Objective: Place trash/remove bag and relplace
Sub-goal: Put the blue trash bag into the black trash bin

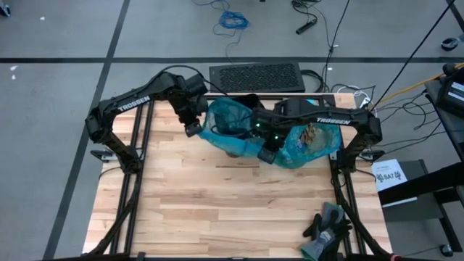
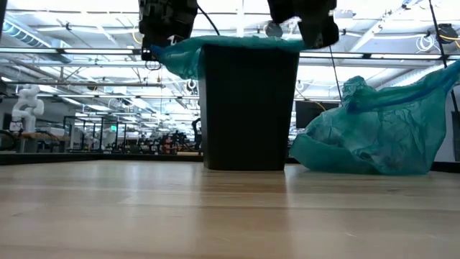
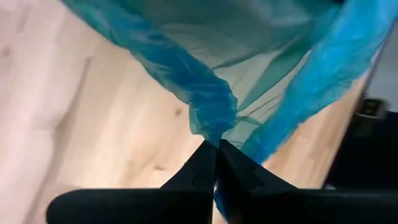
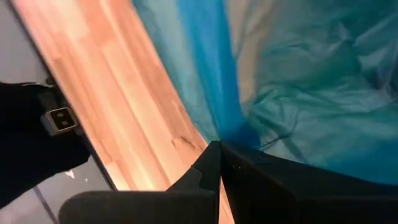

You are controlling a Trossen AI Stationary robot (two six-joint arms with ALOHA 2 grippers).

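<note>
A black bin [image 2: 248,108] stands on the table with a teal bag [image 1: 228,116] draped over its top. My left gripper [image 1: 192,129] is at the bin's left side, shut on the bag's rim. My right gripper [image 1: 267,154] is at the bin's right near side, shut on teal film too. A second, filled teal bag [image 2: 374,137] lies on the table right of the bin. Brown paper trash [image 1: 312,134] shows through its film. My left gripper pinches a bunched fold of the teal bag's rim [image 3: 213,127] between its two fingers, left of the bin's top. The film runs taut from the fingers toward the bin, clear of the table. My right gripper pinches the teal film at a darker folded band [image 4: 225,127] between its two fingers, at the bin's right side and above the table. Whether this is one layer or several, I cannot tell.
Dark green-black gloves [image 1: 326,225] lie near the table's near right corner. A black keyboard-like mat [image 1: 257,76] sits past the far edge. The near half of the wooden table [image 1: 217,210] is bare wood.
</note>
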